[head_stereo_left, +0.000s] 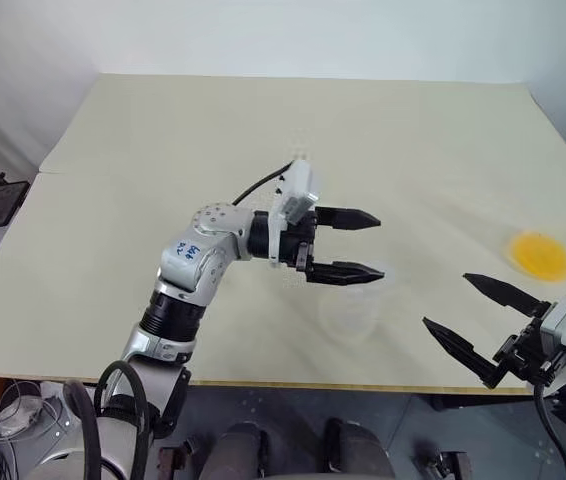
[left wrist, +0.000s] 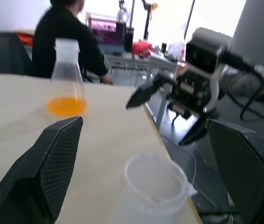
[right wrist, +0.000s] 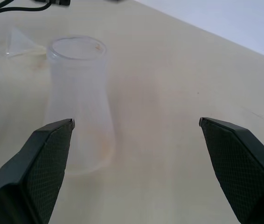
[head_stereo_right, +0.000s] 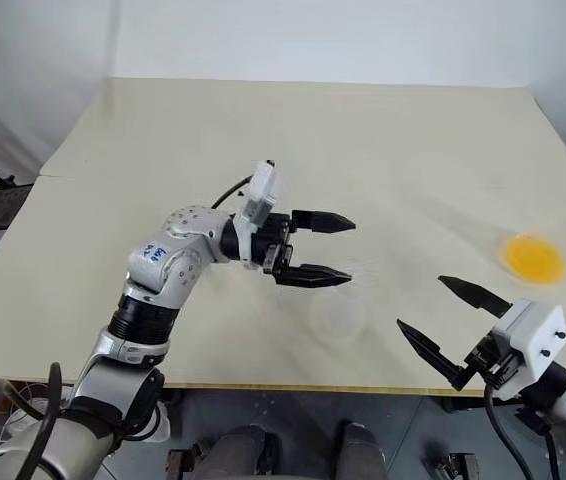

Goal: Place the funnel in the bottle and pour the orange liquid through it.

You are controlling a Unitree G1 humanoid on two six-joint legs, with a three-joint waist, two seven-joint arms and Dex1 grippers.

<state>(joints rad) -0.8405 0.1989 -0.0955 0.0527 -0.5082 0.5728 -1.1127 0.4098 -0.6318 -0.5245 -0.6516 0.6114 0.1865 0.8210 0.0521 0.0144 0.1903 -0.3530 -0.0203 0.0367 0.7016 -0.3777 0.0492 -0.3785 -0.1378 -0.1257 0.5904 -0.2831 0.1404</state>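
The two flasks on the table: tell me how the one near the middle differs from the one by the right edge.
The middle flask is empty; the right-edge flask holds orange liquid in its base. The funnel lies beside the middle flask, far from the right-edge flask. Both are clear, conical and upright.

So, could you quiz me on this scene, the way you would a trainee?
1. True or false: the small clear plastic funnel already sits in the empty clear conical plastic flask.
2. Where is the bright orange liquid? A) in another clear conical flask B) spilled across the floor C) in a mug
3. Are the left gripper and right gripper open or shut?
Key: 1 false, it lies on the beige table; 2 A; 3 both open.
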